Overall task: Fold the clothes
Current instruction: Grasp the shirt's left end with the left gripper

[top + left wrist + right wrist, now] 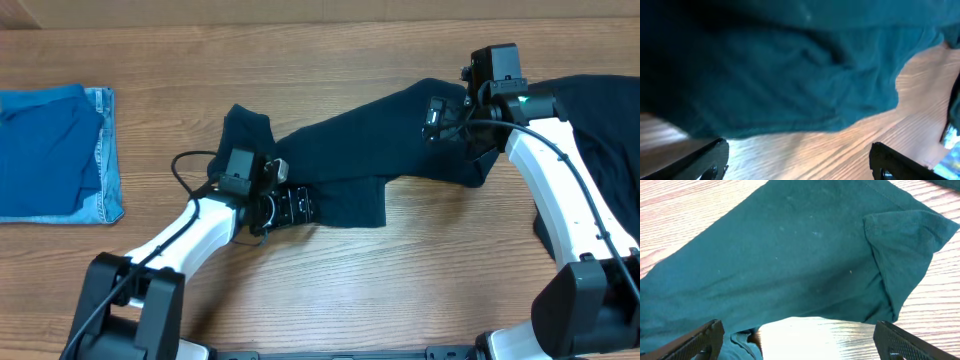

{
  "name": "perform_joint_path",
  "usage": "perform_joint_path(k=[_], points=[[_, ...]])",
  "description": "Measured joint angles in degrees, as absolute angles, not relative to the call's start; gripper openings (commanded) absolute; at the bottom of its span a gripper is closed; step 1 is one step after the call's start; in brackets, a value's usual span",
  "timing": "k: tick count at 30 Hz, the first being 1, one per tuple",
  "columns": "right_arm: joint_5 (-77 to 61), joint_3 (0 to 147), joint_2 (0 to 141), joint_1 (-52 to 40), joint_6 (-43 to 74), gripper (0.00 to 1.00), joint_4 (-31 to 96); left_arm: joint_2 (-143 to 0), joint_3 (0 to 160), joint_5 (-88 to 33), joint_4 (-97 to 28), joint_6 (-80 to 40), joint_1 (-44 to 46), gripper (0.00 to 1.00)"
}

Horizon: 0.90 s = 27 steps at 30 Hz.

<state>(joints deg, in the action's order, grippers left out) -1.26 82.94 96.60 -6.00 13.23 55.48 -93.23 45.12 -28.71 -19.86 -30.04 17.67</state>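
Observation:
A dark navy garment [350, 150] lies stretched slantwise across the middle of the table. My left gripper [288, 206] sits at its lower left edge, open. In the left wrist view the fabric [780, 70] fills the top, and bare wood shows between the fingertips [705, 162] of the left gripper [800, 165]. My right gripper [442, 120] hovers over the garment's upper right part, open. In the right wrist view the cloth [790, 255] spreads ahead with a folded corner [905, 245], and its hem reaches the left finger [697, 342] of the right gripper [802, 342]. Nothing is held.
A folded bright blue garment [45, 145] lies on light-blue denim [106, 150] at the far left. A heap of dark clothes [605, 130] sits at the right edge under the right arm. Wooden tabletop [420, 260] shows in front.

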Motion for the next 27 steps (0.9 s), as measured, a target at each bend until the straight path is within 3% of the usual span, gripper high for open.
perform_joint_path(k=[5,7,15,16,23,24,26,27], points=[[-1.23,82.94,96.60,-5.98,13.23,1.00,55.77,-94.50,45.15,-27.18,-18.57,-35.00,18.04,0.84],[-1.23,82.94,96.60,-5.98,13.28,1.00,56.10,-94.59,45.17,-26.33,-18.41,-37.15,18.22,0.66],[-1.26,82.94,96.60,-6.00,13.26,1.00,56.62,-94.65,45.17,-24.32,-18.68,-40.69,19.79,0.07],[-1.26,82.94,96.60,-5.98,13.26,1.00,56.66,-94.65,45.17,-24.16,-18.68,-40.71,19.79,0.04],[-1.26,82.94,96.60,-5.98,13.21,1.00,57.06,-94.65,45.17,-23.29,-18.68,-41.01,19.79,0.04],[-1.23,82.94,96.60,-5.98,13.30,1.00,57.04,-94.65,45.17,-23.29,-18.68,-40.99,19.79,0.12],[-1.26,82.94,96.60,-5.98,13.26,1.00,57.04,-94.65,45.17,-23.27,-18.68,-40.88,19.79,0.52],[-1.26,82.94,96.60,-5.98,13.26,1.00,57.06,-94.65,45.17,-23.29,-18.70,-41.25,19.79,0.54]])
